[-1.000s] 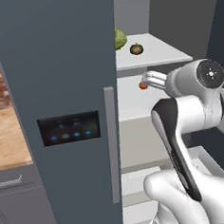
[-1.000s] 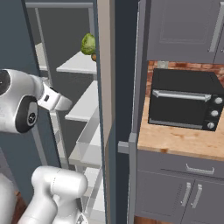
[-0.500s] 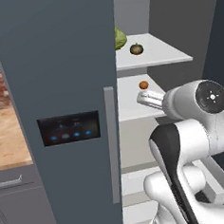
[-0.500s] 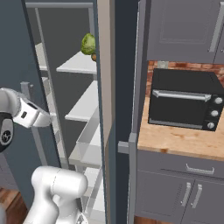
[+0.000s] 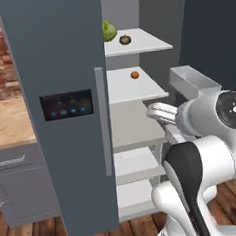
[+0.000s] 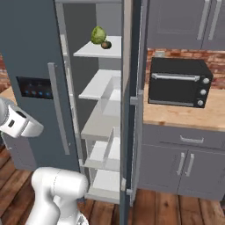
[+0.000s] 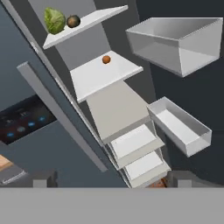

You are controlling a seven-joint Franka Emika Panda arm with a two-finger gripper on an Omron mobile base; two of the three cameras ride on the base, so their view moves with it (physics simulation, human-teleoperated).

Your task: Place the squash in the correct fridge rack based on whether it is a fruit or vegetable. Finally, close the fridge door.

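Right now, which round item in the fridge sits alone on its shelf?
The small orange ball: alone on the second shelf; the squash and leafy green share the top one.

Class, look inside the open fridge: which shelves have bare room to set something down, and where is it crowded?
Crowded: the top shelf, where the squash sits beside a cabbage. The second shelf is bare apart from a small orange ball near its back. The grey shelf below looks free.

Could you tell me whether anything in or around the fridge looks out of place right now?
Nothing is spilled or damaged. The squash sits upright on the top shelf beside a cabbage. The fridge door stands open, the one thing left undone.
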